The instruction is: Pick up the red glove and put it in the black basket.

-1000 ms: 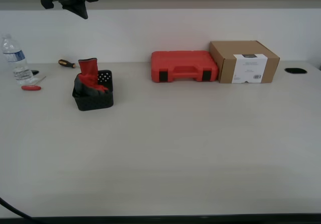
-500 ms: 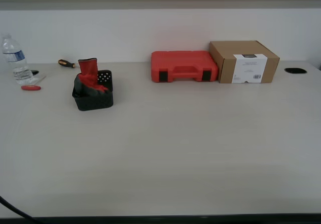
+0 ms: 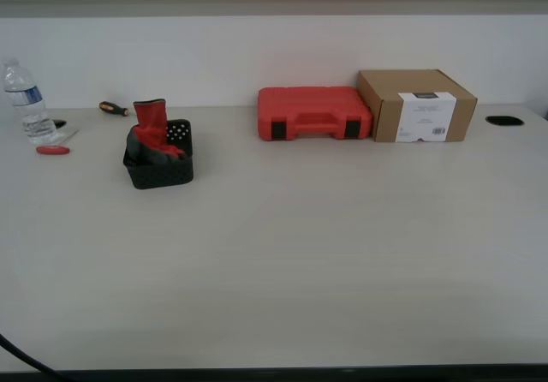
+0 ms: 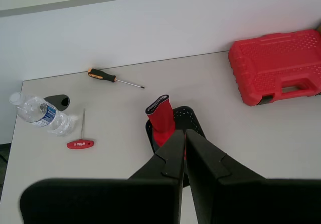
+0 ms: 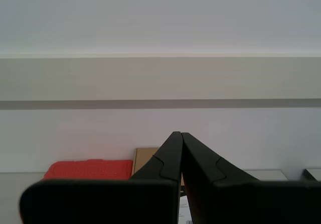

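Note:
The red glove (image 3: 152,127) stands cuff-up inside the black basket (image 3: 159,170) on the table at the exterior view's left. In the first wrist view the red glove (image 4: 161,119) and the black basket (image 4: 190,120) lie well below my first gripper (image 4: 184,132), whose jaws are shut with nothing between them. My second gripper (image 5: 180,134) is shut too, empty, and faces the wall high above the table. Neither gripper shows in the exterior view.
A red plastic case (image 3: 314,113) and a cardboard box (image 3: 417,104) stand at the back of the table. At the exterior view's left are a water bottle (image 3: 25,101), a screwdriver (image 3: 113,108) and a small red-handled tool (image 3: 52,150). A dark hole (image 3: 503,121) is at the far right.
An arm's gripper that hung at the top of the exterior view's left one second ago has risen out of that view. The glove and basket have not moved.

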